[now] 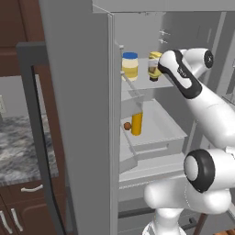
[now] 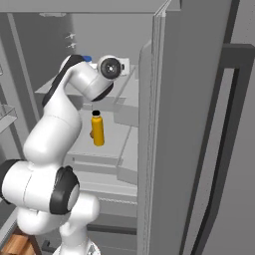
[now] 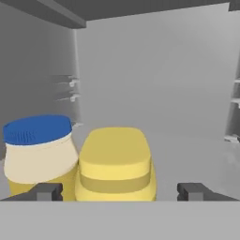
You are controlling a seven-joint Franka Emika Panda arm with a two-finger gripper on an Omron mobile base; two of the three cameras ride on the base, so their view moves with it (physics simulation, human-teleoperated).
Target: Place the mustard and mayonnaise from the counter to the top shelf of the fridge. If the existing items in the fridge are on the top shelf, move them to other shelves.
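You have both the mayonnaise (image 1: 130,65) and the mustard (image 3: 116,164) standing on the top shelf (image 1: 158,83). The gripper (image 3: 119,191) has its jaws spread either side of the mustard, not pinching it. The tall bottle (image 1: 137,123) sits lower down, so only pulling the arm out looks left.

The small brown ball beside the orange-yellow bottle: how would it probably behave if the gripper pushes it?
The brown ball is round, so it would likely roll at a light push. It lies on a tray-like shelf, whose raised edge may stop it. Being small, it probably weighs little and could slip from wide-open fingers.

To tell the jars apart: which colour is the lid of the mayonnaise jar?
Blue. The mayonnaise lid shows best in the hand view, beside the mustard.
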